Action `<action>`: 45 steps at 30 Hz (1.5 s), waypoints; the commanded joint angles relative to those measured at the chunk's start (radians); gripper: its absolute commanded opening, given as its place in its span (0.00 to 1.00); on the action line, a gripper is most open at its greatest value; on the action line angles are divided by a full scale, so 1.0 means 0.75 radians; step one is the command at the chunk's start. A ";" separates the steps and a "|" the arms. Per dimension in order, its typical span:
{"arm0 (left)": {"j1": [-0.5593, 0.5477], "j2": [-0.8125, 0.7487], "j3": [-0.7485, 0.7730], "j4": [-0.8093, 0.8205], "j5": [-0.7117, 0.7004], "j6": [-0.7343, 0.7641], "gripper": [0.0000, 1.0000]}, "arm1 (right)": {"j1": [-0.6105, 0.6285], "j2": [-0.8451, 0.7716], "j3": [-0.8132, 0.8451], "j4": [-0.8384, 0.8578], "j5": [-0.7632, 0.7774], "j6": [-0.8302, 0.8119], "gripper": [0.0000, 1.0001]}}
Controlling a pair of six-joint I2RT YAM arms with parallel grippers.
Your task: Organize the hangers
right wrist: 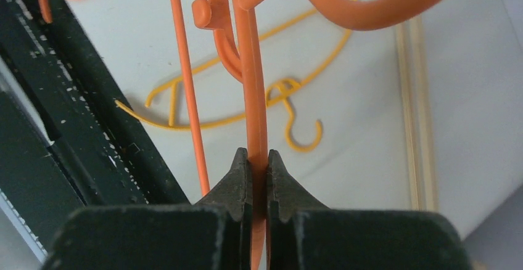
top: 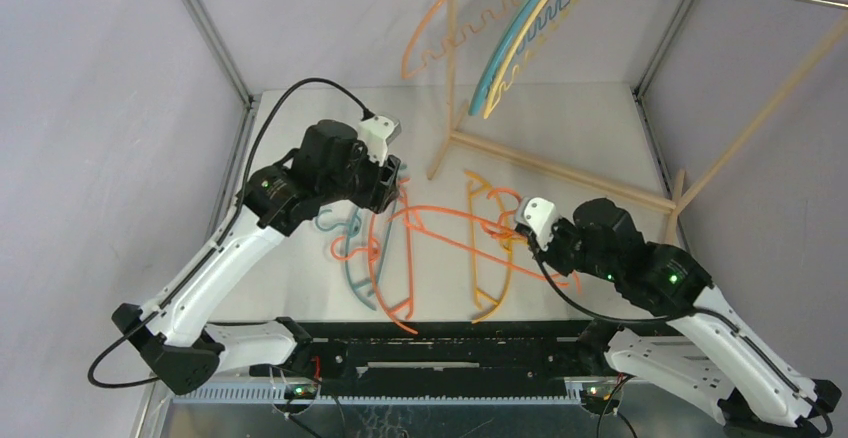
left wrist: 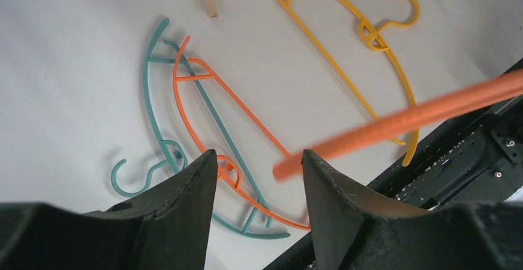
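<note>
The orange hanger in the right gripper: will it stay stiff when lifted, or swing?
Probably light and slightly springy: the orange hanger is a thin plastic rod. The right gripper pinches one narrow bar, so it may pivot or swing. Its far end could snag the left gripper.

We see a white table (top: 560,123) with three hangers lying flat on it. A teal hanger (left wrist: 147,85) and an orange hanger (left wrist: 240,105) overlap, their bars crossing; the orange one seems to sit on top, though we cannot be sure at every crossing. A yellow hanger (left wrist: 370,36) lies apart from them, its hook turned away. The rack's wooden base bar (top: 560,170) rests further back on the table.
</note>
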 commanded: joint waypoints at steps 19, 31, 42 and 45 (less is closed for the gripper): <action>0.022 -0.087 -0.242 0.136 -0.008 -0.135 0.52 | -0.865 0.265 0.498 0.331 0.740 0.365 0.00; 0.022 -0.082 -0.308 0.200 -0.006 -0.125 0.52 | -0.962 0.594 0.684 0.758 0.776 0.434 0.00; 0.026 -0.005 -0.255 0.197 -0.039 -0.074 0.51 | -0.981 0.747 0.817 0.877 0.801 0.399 0.00; 0.030 0.020 -0.235 0.200 -0.039 -0.065 0.51 | -0.992 0.742 0.791 0.921 0.800 0.389 0.00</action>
